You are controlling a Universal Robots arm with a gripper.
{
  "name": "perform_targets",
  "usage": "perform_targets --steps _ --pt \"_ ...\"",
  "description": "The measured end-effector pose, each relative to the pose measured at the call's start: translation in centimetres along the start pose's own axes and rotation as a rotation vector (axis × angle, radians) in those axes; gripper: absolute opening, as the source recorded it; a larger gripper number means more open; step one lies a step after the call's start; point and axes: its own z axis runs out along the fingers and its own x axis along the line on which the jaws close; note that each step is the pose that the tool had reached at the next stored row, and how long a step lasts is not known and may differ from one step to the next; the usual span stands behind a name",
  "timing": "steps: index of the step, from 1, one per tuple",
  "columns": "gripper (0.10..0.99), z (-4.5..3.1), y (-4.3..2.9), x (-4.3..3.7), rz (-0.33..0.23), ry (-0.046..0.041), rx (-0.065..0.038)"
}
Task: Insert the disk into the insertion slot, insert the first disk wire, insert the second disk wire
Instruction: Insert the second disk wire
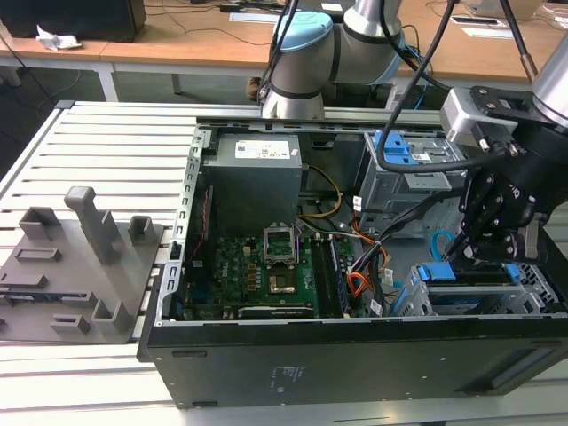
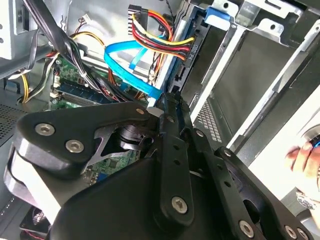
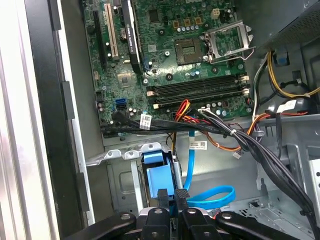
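So the gripper (image 1: 477, 253) is down inside the open PC case (image 1: 355, 355), at the exterior view's right, right over the disk (image 1: 469, 302) in its blue caddy. That disk already sits in the insertion slot (image 1: 532, 297), the low perforated bay. In the first wrist view the fingertips (image 3: 183, 196) are pinched nearly together just beside the caddy's blue tab (image 3: 159, 181), with the second disk wire (image 3: 212, 196), that thin light-blue cable, looping right next to them. Can't tell if they actually grip its plug. Motherboard (image 1: 257, 271) sits mid-case, and the power supply (image 1: 253, 182) behind it.
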Motion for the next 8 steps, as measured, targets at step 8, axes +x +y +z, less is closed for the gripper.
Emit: perform_targets --steps 8 --pt "0.165 0.36 -1.60 -0.53 -0.019 0.0015 0.000"
